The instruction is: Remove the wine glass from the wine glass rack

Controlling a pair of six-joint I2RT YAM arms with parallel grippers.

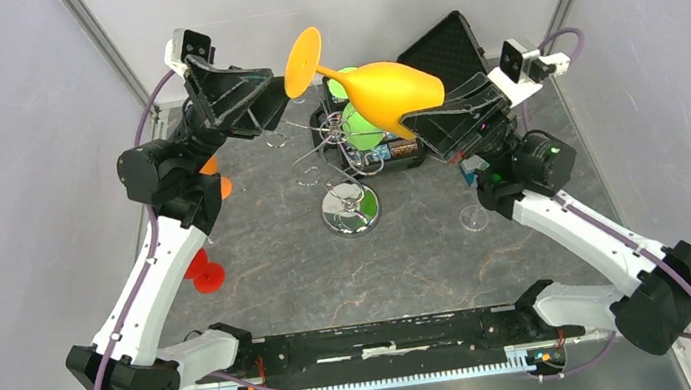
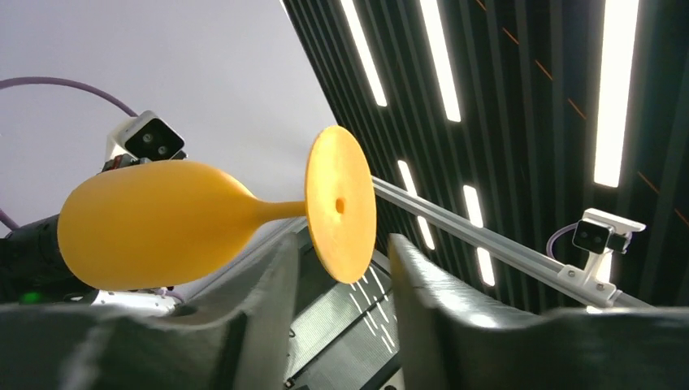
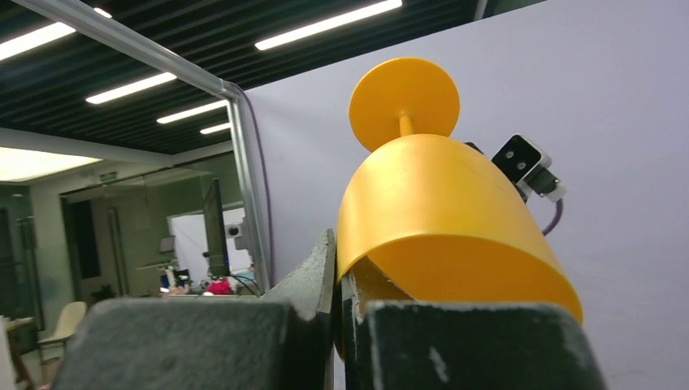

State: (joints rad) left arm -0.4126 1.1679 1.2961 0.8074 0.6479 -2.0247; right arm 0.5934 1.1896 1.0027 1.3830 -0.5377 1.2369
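Orange wine glass (image 1: 394,93) aloft, upper centre.
Right gripper (image 1: 416,125) pinches its rim; left gripper (image 1: 279,90) spread by its foot.

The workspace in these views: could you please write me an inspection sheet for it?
Surface: dark mottled table.
Job's things: orange wine glass off the rack, held on its side in the air; chrome rack on the table.
Clutter: open black case behind; red glass at left; clear glass at right; green glass by the rack.
Grippers: right gripper shut on the bowl's rim; left gripper open, fingers either side of the foot.
Cables: purple cables along both arms.
Surroundings: grey walls.
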